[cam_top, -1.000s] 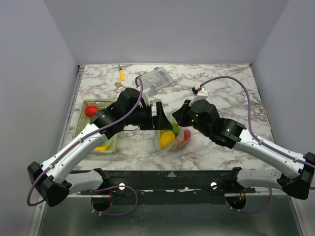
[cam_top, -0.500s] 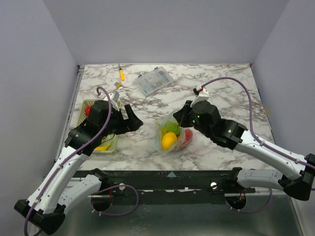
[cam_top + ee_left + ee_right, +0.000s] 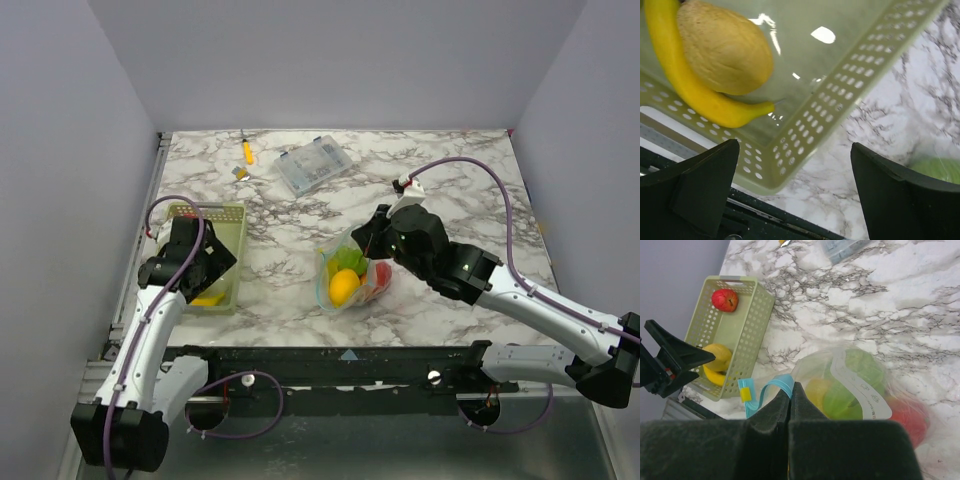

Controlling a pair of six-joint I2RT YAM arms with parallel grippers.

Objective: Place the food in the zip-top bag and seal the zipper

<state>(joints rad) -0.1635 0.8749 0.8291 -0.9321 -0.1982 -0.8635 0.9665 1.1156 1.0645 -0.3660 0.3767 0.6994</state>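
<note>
Right gripper (image 3: 366,238) holds the zip-top bag (image 3: 348,282); left gripper (image 3: 213,258) hangs over the basket (image 3: 228,213).
Top view: bag lies mid-bench (image 3: 450,190) with food (image 3: 343,287) inside, gripped at its 12 o'clock edge; basket at 9 o'clock. Left wrist: jaws released above a banana (image 3: 690,92). Right wrist: jaws clenched on the bag rim beside the zipper (image 3: 780,381).

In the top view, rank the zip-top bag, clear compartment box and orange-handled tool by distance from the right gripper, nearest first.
1. zip-top bag, held in the right gripper.
2. clear compartment box, farther back, to the left.
3. orange-handled tool, back left.
</note>
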